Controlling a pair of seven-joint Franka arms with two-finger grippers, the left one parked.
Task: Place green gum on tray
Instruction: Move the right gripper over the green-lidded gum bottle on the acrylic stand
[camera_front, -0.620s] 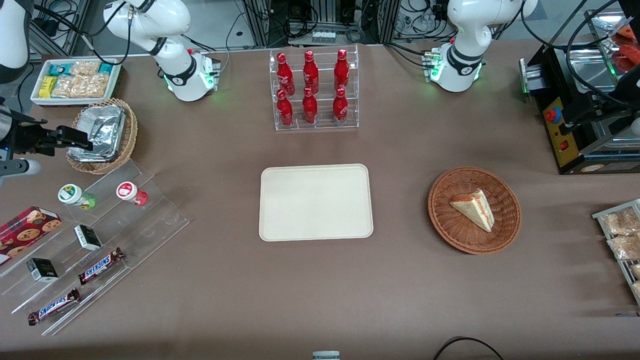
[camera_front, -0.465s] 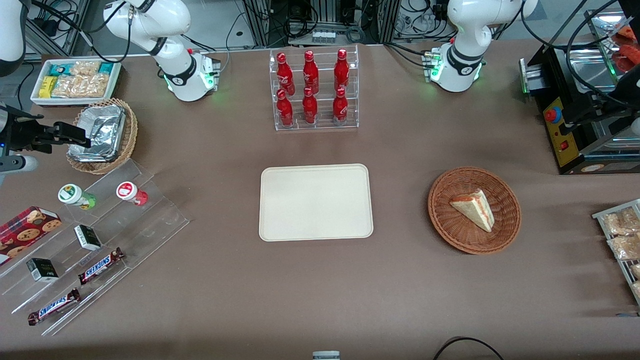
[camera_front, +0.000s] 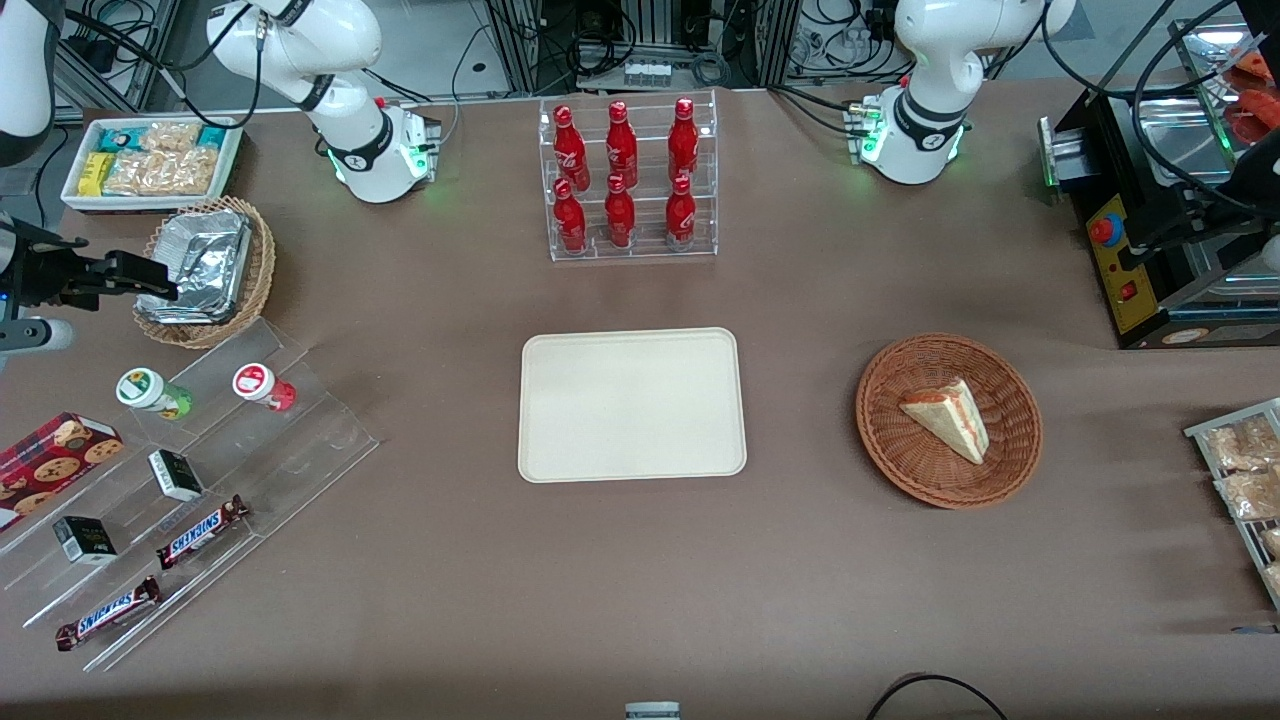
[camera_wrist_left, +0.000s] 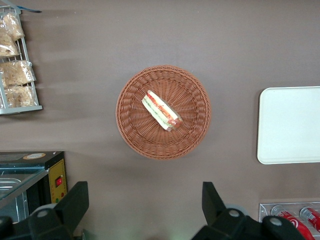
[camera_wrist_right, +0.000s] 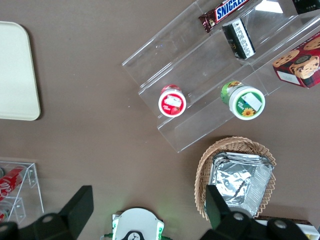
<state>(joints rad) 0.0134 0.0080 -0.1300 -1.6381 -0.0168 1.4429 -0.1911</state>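
My jaws (camera_wrist_right: 145, 210) hang wide above the foil basket (camera_front: 205, 270). Green gum (camera_front: 150, 391) looks light, rigid, slick-sided; I'd pinch its body under the lid, then tray (camera_front: 632, 404).

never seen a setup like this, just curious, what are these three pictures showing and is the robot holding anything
Two robot arms are bolted to a brown table. One picture looks down from the front; the other two come from cameras on each arm's wrist.

The working arm's end effector, its two-finger grasping part, hovers open and empty over a foil-lined wicker basket toward that arm's end of the table.

Nearer the front camera is a clear stepped stand holding the green gum, a red canister, small boxes and chocolate bars. The tray lies bare mid-table, with a rack of red bottles farther off and a basket with a sandwich toward the parked arm's end.
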